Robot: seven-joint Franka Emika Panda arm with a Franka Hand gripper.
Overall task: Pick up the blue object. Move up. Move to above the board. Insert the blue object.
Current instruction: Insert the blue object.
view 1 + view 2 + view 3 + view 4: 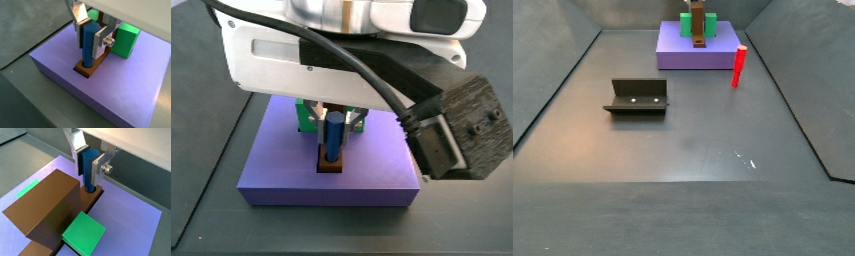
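The blue peg (87, 42) stands upright between my gripper's (89, 48) silver fingers, which are shut on its upper part. Its lower end sits in the round hole at the near end of the brown board (89, 70). The board lies on the lavender slab (120, 90). Both wrist views show this; in the other one the peg (89, 170) enters the board's end (93, 196) under the gripper (89, 172). In a side view the peg (331, 140) stands in the board (331, 165) under the wrist. How deep it sits is hidden.
A green block (125, 41) stands on each side of the board, and a large brown block (45, 208) stands on top of it. A red peg (739, 67) stands on the floor by the slab (680, 58). The fixture (637, 97) is on the floor.
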